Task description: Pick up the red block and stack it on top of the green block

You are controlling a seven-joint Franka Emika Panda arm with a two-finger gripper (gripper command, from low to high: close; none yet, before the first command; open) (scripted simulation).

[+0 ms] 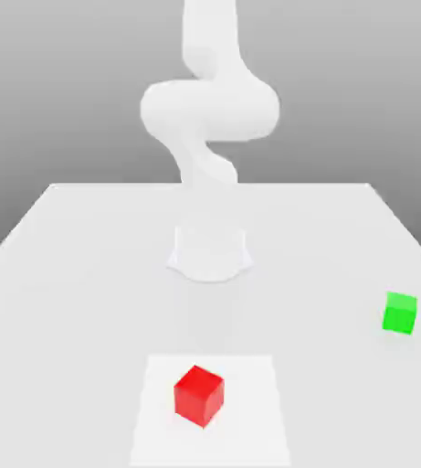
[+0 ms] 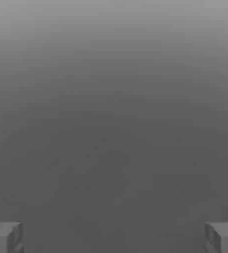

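Exterior view: a bright red, smooth, matte cube (image 1: pixel 199 396) sits on a bright white square patch (image 1: pixel 250 430) on the near side of a pale, flat table (image 1: pixel 86 320), one upright edge turned toward the viewer. A smaller bright green matte cube (image 1: pixel 399 313) rests on the table well apart from it, farther back and toward the exterior view's right. Between the two and beyond them, at the table's middle, stands the white, rounded robot arm (image 1: pixel 210 110) on its base (image 1: pixel 210 256).

In the hand view, the grey two-finger gripper (image 2: pixel 114 238) holds its fingers wide apart with nothing between them, a stance that suits an approach to the red block. The pickup appears to be at its opening step, with both blocks apart and the stack unmade. The red block's angled stance probably calls for a turn of the wrist so the fingers meet opposite faces.

Bare surface surrounds each block, leaving room for fingers to come down on either side. The green block lies nearer the table's right-hand edge than the red one does, so a sideways knock there seems the costlier mistake. Open tabletop between the blocks should allow a lifted carry, with a level, centred release on the smaller cube.
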